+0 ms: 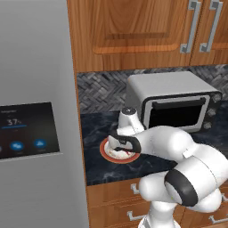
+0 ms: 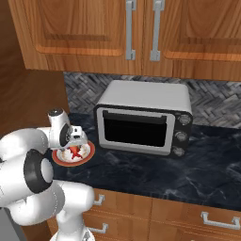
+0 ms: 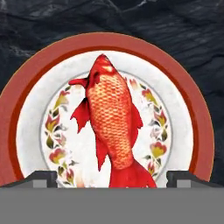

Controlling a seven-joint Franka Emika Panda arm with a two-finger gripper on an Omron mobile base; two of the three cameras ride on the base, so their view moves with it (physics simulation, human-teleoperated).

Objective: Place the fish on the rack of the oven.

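Fingers (image 3: 42, 178) stood spread, straddling the tail of the fish (image 3: 111, 127), which lay on the plate (image 3: 183, 109) near the desk's (image 2: 197, 164) left end, long axis running straight ahead between them.

A round white plate (image 3: 30, 131) with a red-brown rim and a little flower wreath is sitting on the dark marble counter (image 2: 197, 174). A silver toaster oven (image 2: 143, 122) is standing just beside it, door closed. Wood cabinets (image 1: 133, 31) are hanging above, and a grey fridge (image 1: 35, 133) is showing its screen.
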